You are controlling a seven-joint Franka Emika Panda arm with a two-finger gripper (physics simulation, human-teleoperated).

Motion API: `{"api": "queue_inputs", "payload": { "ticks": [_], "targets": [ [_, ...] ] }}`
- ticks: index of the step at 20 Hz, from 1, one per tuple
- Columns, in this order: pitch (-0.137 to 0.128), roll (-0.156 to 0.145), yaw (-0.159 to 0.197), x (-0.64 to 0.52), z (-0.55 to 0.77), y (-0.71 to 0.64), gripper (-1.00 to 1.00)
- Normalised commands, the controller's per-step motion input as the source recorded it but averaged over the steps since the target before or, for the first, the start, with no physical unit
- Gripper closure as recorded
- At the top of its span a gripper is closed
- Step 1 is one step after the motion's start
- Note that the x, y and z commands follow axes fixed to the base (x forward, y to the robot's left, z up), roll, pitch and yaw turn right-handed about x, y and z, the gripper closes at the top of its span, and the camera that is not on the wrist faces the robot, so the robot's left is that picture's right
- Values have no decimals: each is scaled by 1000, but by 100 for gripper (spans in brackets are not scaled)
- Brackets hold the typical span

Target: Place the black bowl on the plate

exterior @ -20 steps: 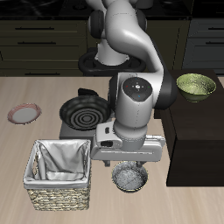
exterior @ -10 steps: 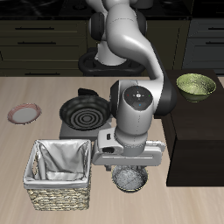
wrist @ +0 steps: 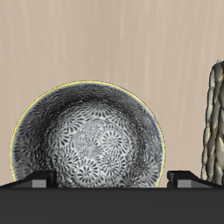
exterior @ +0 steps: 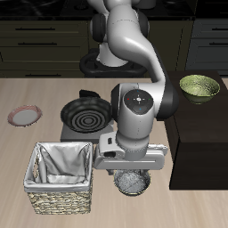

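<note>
Wrist view looking straight down into the black bowl [wrist: 87, 144], its mottled grey inside filling the space beneath the gripper [wrist: 109, 180].

Risking a poor grasp from here: closing with both fingers [wrist: 35, 181] straddling the whole bowl instead of pinching one wall, probably skidding off the round yellowish rim or tipping the bowl over. Risking also a knock against the woven basket [wrist: 214, 122], standing just beside the bowl, if coming down off-centre toward it. Probably needing a small shift first, so that one finger drops inside the rim and the other outside. Later, risking a slip during a long carry, with the plate [exterior: 24, 115] lying well apart from the basket and farther back on the table. Possibly catching the bowl on the black frying pan [exterior: 86, 114], sitting just behind the basket and roughly on the way to the plate, if carrying too low.

Gripping nothing at present: fingers spread wide and empty. Hanging directly over the bowl, close above it and seemingly not touching, though with the gripper body hiding part of the bowl in the exterior view. Bowl resting upright on the table just beside the basket, near the front edge, centred slightly off the midline between the two fingertips, toward the side away from the basket.
</note>
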Motion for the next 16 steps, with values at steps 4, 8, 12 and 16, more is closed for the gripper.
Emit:
{"api": "queue_inputs", "payload": {
  "ticks": [4, 8, 12, 16],
  "targets": [
    [20, -13, 4, -4, -139, -56, -100],
    [33, -13, 9, 35, -266, -72, -100],
    [24, -14, 5, 13, -198, -107, -100],
    [28, -22, 16, 12, -212, -105, -100]
  ]
}}
